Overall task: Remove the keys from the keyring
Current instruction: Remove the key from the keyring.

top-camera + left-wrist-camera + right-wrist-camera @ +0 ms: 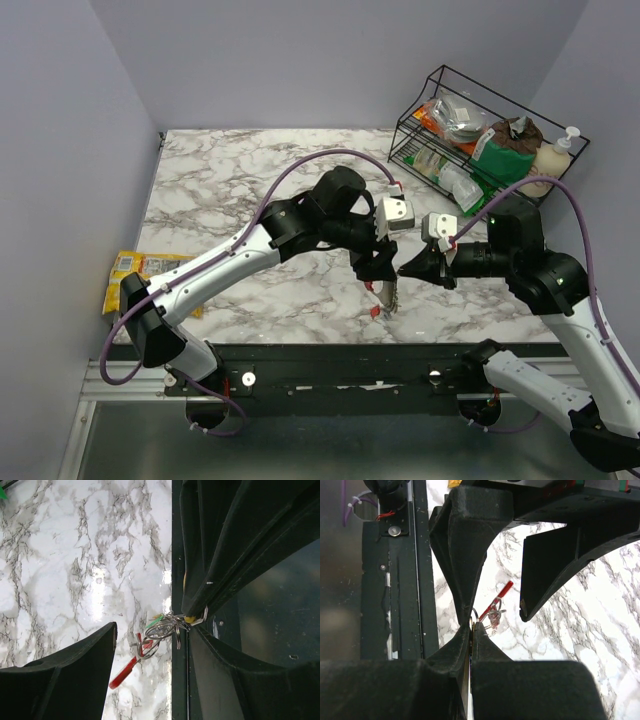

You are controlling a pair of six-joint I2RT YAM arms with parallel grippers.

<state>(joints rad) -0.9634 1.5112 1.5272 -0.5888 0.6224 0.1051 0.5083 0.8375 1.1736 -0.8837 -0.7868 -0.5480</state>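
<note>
step: separation not started; the right gripper (472,626) anchored the bunch, the left gripper (380,272) sat poised around it.
right gripper: clenched on a yellow sliver, probably a yellow key head (189,619); view too tight to be sure.
left gripper: released, fingers spread either side of the bunch, grasping nothing.
keyring (125,671): hung from the right gripper's tip over the table (220,190) near edge, centre, red part lowest.
keys (157,620): all bunched on the grey wire loops.
next: likely the left gripper closes on the ring itself, not a key, then pulls against the right's hold.
</note>
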